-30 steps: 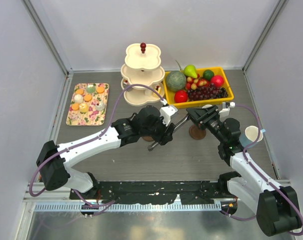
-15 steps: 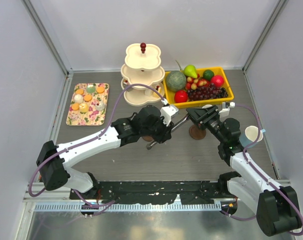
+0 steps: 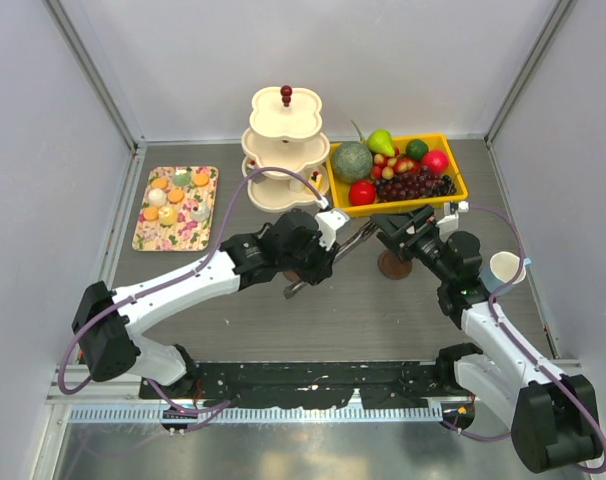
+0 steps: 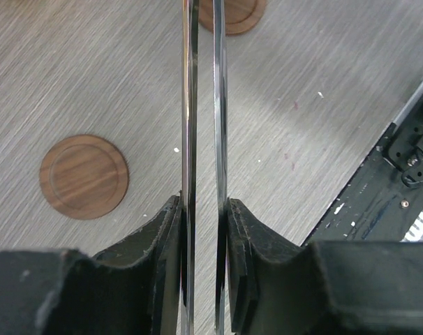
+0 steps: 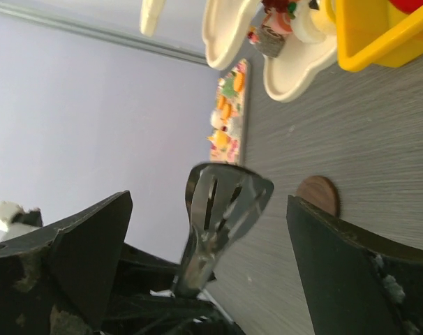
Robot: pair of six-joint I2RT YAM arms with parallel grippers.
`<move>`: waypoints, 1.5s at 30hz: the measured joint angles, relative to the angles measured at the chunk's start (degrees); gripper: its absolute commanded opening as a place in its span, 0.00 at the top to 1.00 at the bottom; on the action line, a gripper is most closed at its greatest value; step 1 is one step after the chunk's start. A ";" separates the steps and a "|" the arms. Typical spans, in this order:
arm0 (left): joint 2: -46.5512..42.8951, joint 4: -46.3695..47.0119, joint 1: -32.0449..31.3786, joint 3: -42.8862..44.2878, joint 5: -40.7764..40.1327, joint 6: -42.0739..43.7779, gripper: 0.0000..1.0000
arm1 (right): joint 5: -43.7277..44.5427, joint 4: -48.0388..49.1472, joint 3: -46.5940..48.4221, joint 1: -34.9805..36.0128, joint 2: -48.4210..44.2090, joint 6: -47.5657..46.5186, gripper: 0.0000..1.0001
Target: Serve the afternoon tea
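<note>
Sweets (image 3: 175, 196) wait well left of my left gripper (image 4: 203, 213), which is clamped on the tongs (image 5: 253, 192). My right gripper (image 3: 388, 232) gapes empty beside. Next, I think, I carry the tongs over to them.

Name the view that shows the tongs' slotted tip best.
Right wrist: the tongs face that camera, with the slots in the tip plain. The left wrist view shows only their two blades edge-on. The top view shows just a thin metal sliver.
</note>
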 measured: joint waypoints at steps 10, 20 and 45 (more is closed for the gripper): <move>-3.93 -6.73 5.40 -0.04 -4.00 -3.26 0.58 | 2.80 -24.09 14.14 0.00 -6.03 -20.90 0.04; -12.68 -14.73 14.29 -1.14 -8.52 -5.88 0.54 | 14.14 -43.85 22.53 0.00 -15.39 -37.66 0.04; -3.28 -26.93 49.94 3.82 -8.63 -4.96 0.48 | 50.66 -58.34 15.45 5.79 -38.01 -58.14 0.04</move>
